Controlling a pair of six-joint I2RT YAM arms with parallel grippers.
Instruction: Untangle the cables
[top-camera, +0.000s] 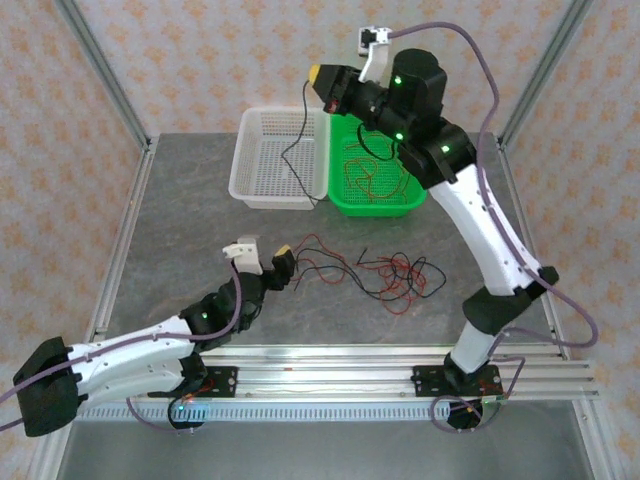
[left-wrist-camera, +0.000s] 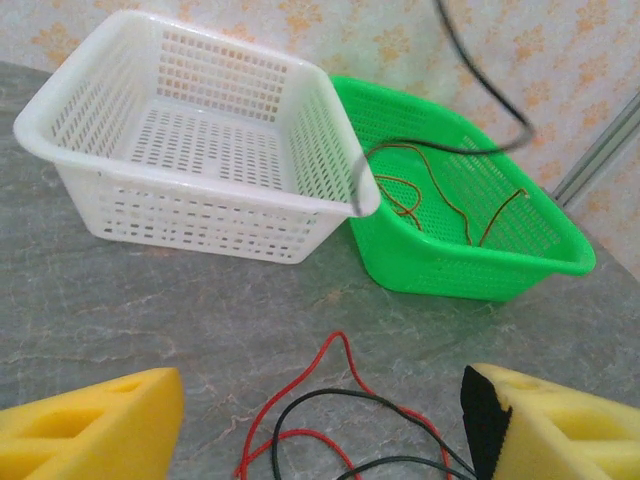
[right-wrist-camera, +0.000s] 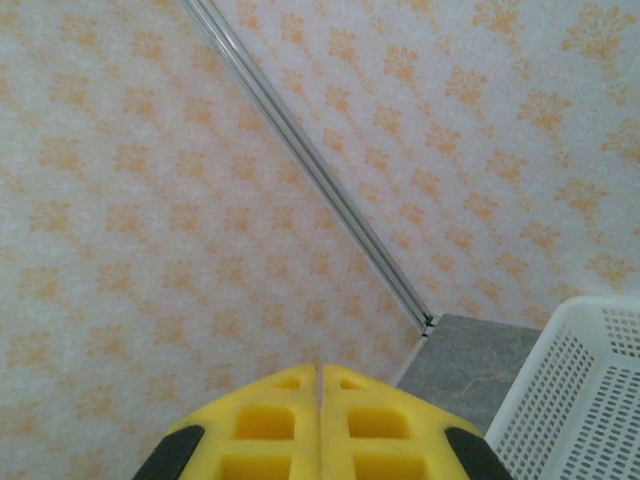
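The grey, stone-patterned table (top-camera: 200, 230) carries two perforated plastic baskets against its far edge, touching side by side: a white basket (top-camera: 268, 196) toward the left edge and a green basket (top-camera: 376, 208) toward the right. Well apart from them, a loose tangle of thin red and black cables (top-camera: 395, 272) sprawls across the middle, toward the near edge.

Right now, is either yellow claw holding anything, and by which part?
The right gripper, shut, seems to pinch a black cable near its upper end; the rest dangles over the white basket's edge. The left gripper is open, holding nothing.
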